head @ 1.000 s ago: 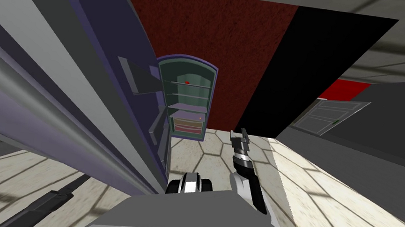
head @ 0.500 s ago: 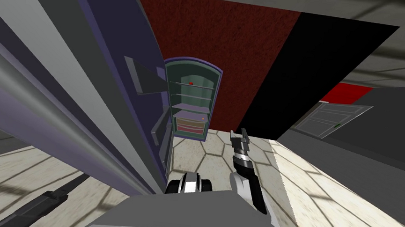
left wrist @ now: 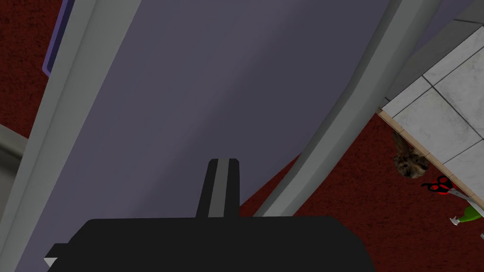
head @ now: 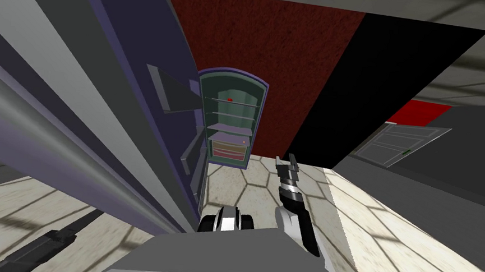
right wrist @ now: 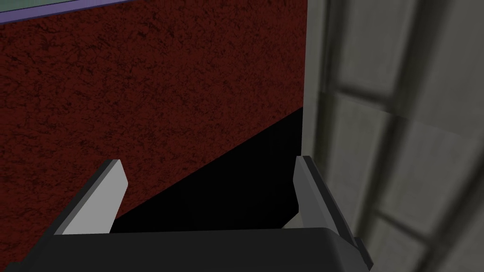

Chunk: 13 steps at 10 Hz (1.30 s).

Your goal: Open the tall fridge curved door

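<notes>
Door (head: 132, 46) stood wide open — left gripper (left wrist: 223, 163) closed, empty, facing it; right gripper (right wrist: 209, 163) spread, empty.

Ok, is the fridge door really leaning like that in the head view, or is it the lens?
Head view: mostly the lens; the fridge door and red wall splay alike. Left wrist view: door evenly lit, no glare.

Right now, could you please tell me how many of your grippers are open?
1: the right gripper, fingers apart, facing the red wall. The left gripper is shut, pointing at the purple fridge door.
</notes>
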### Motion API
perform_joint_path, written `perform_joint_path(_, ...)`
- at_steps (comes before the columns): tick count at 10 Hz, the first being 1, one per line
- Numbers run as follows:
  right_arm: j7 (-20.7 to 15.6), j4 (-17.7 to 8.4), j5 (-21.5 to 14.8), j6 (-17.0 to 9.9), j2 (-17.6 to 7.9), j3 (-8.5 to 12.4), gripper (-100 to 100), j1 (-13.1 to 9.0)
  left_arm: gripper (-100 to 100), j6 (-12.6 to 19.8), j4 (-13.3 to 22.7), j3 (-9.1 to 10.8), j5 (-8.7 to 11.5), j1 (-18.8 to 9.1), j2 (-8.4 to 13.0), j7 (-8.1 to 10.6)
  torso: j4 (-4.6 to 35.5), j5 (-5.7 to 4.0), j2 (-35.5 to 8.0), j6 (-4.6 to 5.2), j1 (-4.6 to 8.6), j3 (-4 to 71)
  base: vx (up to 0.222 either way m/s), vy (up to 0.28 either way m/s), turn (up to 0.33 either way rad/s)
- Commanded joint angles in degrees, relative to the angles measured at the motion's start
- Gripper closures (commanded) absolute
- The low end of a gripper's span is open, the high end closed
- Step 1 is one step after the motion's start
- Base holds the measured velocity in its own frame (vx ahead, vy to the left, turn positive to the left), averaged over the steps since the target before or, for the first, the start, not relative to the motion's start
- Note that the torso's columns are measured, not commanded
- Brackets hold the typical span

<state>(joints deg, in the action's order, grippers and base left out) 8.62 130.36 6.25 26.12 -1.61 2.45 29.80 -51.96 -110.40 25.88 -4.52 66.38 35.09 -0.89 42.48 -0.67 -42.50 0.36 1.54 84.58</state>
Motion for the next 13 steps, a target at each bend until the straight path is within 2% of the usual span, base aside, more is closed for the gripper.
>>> perform_joint_path(1, 0.0, 0.0, 0.0, 0.0, 0.01, -0.01, 0, 0.0, -100, 0.69, 1.68, -1.01, 0.25, -1.46, -0.41, 0.51, -0.04, 0.07, 0.02, -0.11, -0.1, -0.02, -0.006, 0.018, -0.049)
perform_joint_path(2, 0.0, 0.0, 0.0, 0.0, 0.01, -0.01, 0, -0.01, -100, 0.83, 1.52, -0.36, 0.21, -0.76, -0.34, 0.21, -0.11, 0.25, 0.11, -0.06, -0.31, -0.02, -0.006, 0.006, -0.024)
perform_joint_path(3, 0.0, 0.0, 0.0, 0.0, 0.01, -0.01, 0, 0.0, -100, 1.13, -0.12, 1.08, 1.3, 1.47, 0.08, 1.27, -0.11, 0.25, 0.11, -0.14, -0.4, 0.0, 0.016, 0.013, 0.095)
perform_joint_path(4, 0.0, 0.0, 0.0, 0.0, 0.01, 0.0, 0, 0.01, -100, 1.13, -0.12, 1.08, 1.3, 1.47, 0.08, 1.27, -0.09, 0.21, 0.11, -0.2, -0.49, 0.03, 0.011, 0.015, 0.07)
perform_joint_path(11, 0.0, 0.0, 0.0, 0.0, 0.0, 0.0, 0, 0.0, -100, 0.74, -5.14, 4.32, 3.67, 6.76, 1.28, 3.66, -0.05, 0.05, 0.14, -0.08, -0.33, 0.1, 0.019, 0.019, 0.051)
perform_joint_path(12, 0.0, 0.0, 0.0, 0.0, 0.0, 0.0, 0, 0.0, -100, 1.79, -4.02, 3.85, 3.34, 6.42, 1.03, 3.31, -0.06, 0.04, 0.23, -0.03, -0.34, 0.16, 0.004, 0.01, 0.016)
perform_joint_path(13, 0.0, 0.0, 0.0, 0.0, 0.01, -0.01, 0, 0.0, 0, 2.09, -3.78, 3.92, 3.37, 6.58, 1.01, 3.39, -0.08, 0.09, 0.18, -0.09, -0.37, 0.11, -0.002, 0.007, 0.002)
